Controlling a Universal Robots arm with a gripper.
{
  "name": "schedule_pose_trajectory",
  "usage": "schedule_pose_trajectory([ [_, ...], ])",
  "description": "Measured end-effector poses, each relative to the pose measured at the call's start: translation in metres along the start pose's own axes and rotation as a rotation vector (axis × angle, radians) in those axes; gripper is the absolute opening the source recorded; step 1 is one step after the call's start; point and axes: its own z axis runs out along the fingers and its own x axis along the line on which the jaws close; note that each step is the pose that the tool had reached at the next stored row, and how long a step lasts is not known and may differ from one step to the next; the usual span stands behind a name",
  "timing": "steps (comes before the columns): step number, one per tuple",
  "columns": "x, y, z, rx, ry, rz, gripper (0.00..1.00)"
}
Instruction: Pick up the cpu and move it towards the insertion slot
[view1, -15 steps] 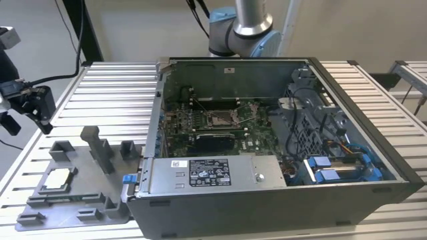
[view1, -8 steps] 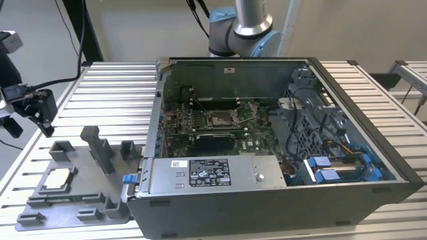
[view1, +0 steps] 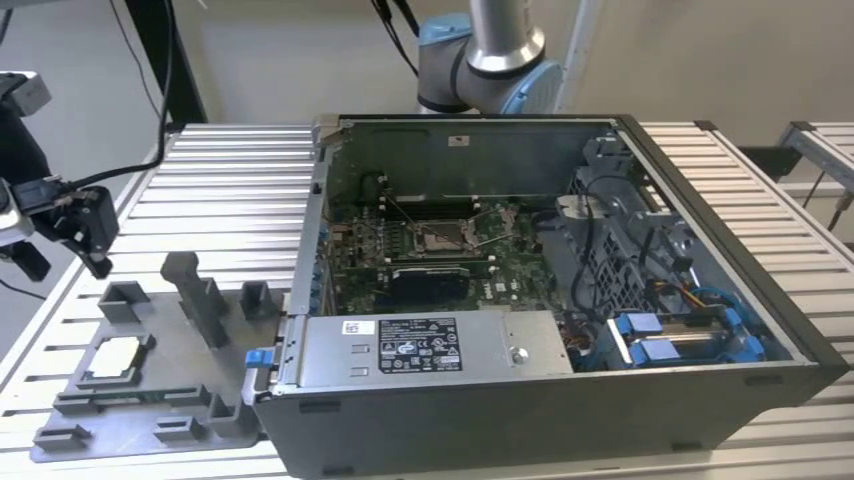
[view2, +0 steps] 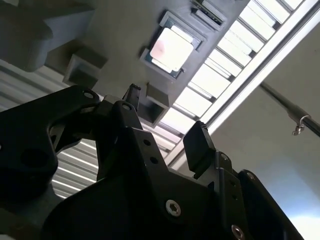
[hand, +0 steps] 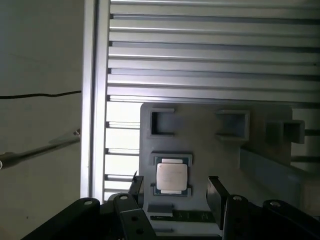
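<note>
1. In the exterior view, the black two-fingered gripper (view1: 64, 250) hangs at nine o'clock from the open dark-grey metal computer case (view1: 561, 385), over the edge of the slatted aluminium bench (view1: 220, 180). The flat grey plastic tray (view1: 147, 405) lies at eight o'clock from the case. The small square silvery-topped cpu (view1: 114, 357) sits flat in one of its recesses, below the gripper and clear of it. The square metal-framed insertion slot (view1: 441, 235) sits in the green motherboard (view1: 501, 285) inside the case, at three o'clock from the gripper and well apart from the cpu.
2. In the second wrist view, the gripper (view2: 165, 122) has its fingers (view2: 199, 147) spread apart with nothing between them. The cpu (view2: 171, 49) rests face up in the tray (view2: 125, 30) beyond them.
3. In the first wrist view, the cpu (hand: 172, 176) lies in its recess in the tray (hand: 200, 130), in line with the gap of the gripper (hand: 175, 192), untouched.
</note>
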Motion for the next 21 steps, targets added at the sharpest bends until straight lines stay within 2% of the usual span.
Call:
schedule_pose_trajectory([
  [4, 0.0000, -0.0001, 0.0032, 0.0001, 0.0001, 0.000, 1.00],
  [12, -0.0001, -0.0001, 0.0038, -0.0001, -0.0001, 0.000, 1.00],
  [21, -0.0001, -0.0004, 0.0099, 0.0000, 0.0001, 0.000, 1.00],
])
